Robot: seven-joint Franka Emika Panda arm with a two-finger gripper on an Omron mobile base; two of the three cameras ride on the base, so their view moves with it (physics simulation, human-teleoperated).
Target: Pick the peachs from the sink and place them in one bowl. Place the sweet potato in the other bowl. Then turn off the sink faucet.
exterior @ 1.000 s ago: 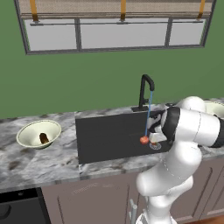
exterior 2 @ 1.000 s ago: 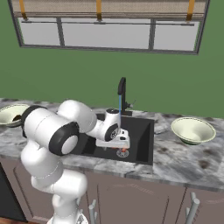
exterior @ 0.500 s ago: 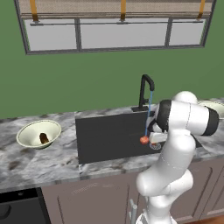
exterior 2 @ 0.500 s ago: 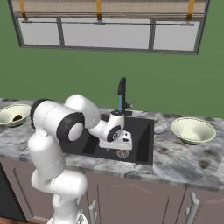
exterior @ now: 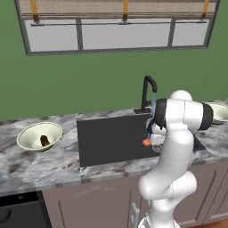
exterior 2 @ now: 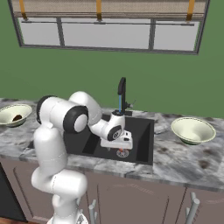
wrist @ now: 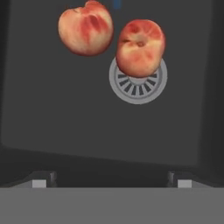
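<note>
Two orange-red peachs lie on the floor of the black sink, the right one partly covering the silver drain ring. My gripper hovers above them, open, with nothing between its fingertips. From the left base, the gripper hangs low over the sink's right part beside a peach. The sink faucet runs a thin blue stream. The sweet potato lies in the left bowl. The other bowl stands on the right counter.
Grey marbled counter surrounds the sink, with cabinet fronts below. A green wall and a window rise behind the faucet. My own arm's elbow bulks over the sink's right edge.
The arm's upper links have swung and straightened upward while the hand stayed low over the right part of the sink. The jaws remain open.
</note>
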